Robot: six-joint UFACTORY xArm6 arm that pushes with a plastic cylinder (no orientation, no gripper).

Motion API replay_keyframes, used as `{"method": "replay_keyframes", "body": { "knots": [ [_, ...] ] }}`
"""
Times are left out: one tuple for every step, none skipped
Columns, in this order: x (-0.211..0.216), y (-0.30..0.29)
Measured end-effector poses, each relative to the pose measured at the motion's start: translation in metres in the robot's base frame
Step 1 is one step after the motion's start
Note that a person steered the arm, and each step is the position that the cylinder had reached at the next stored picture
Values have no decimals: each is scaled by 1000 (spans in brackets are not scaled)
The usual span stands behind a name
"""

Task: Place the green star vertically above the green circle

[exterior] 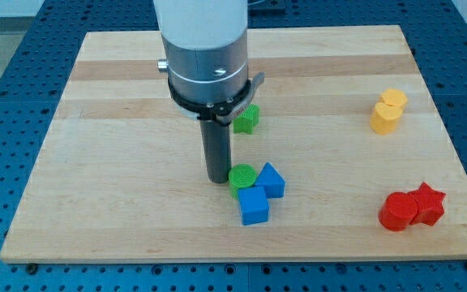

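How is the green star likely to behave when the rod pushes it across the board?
The green star looks squat and rigid, so it should probably slide flat, not tip. Its points may make it rotate under an off-centre push. My tip sits beside the green circle.

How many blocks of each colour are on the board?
Green: 2, star and circle
Blue: 2, one and another
Yellow: 2, one and another
Red: 2, one and another
Total: 8
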State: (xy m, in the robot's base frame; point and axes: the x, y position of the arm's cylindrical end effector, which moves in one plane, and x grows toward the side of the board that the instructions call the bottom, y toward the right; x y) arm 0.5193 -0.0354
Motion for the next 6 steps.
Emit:
{"method": "replay_keyframes", "body": {
  "knots": [
    [9, 0],
    [-41, -1],
    [-132, 0],
    [-203, 0],
    [-204, 3],
    [-181, 7]
  ]
}}
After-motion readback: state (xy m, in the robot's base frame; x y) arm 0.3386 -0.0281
